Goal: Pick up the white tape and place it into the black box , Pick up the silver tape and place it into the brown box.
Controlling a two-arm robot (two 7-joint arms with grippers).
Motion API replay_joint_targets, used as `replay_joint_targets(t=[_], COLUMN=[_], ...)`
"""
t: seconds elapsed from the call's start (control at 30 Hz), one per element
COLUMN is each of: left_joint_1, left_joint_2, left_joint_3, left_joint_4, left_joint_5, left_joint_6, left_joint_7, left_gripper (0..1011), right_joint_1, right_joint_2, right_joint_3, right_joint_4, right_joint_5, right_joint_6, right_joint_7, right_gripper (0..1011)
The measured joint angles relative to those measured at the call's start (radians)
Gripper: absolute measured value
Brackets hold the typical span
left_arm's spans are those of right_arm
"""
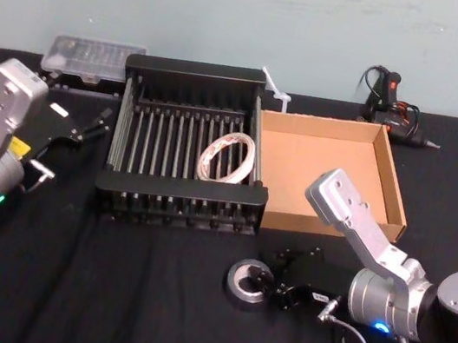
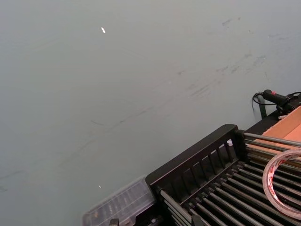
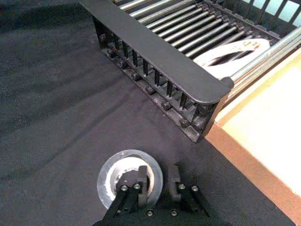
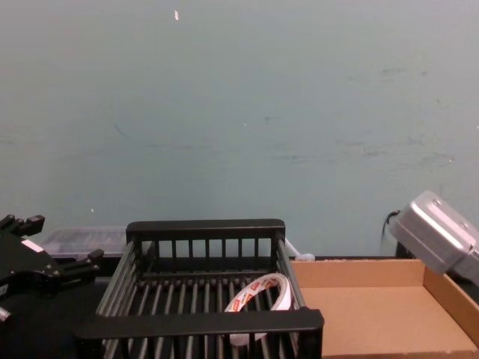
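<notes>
Fingers [image 3: 141, 181] of right end effector [image 3: 157, 179] straddle silver tape [image 3: 107, 173] wall, parted

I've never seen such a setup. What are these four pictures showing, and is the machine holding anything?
It is a robot with two arms, each ending in a two-fingered gripper. One picture looks down from its head, one forward from its chest, one comes from each wrist. On the black-covered table stand the black box, slatted, and to its right the shallow brown box. The white tape lies inside the black box. The silver tape lies on the cloth in front of the boxes. The right gripper is down at it, open, one finger in the roll's hole and one outside its rim; nothing is lifted. The left gripper hangs open and empty, left of the black box.
</notes>
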Motion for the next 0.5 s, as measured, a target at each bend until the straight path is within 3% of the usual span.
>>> replay_joint_targets(t=[0.13, 0.5], left_joint_1=[0.000, 0.000], left_joint_2=[0.000, 0.000], left_joint_3=[0.000, 0.000], left_joint_4=[0.000, 0.000], left_joint_5=[0.000, 0.000], left_joint_6=[0.000, 0.000], left_joint_7=[0.000, 0.000], left_gripper=[1001, 1001], right_joint_1=[0.000, 0.000], right_joint_2=[0.000, 0.000], right_joint_3=[0.000, 0.000], right_joint_4=[0.000, 0.000], right_joint_5=[0.000, 0.000], right_joint_6=[0.000, 0.000], right_joint_7=[0.000, 0.000], right_gripper=[177, 160])
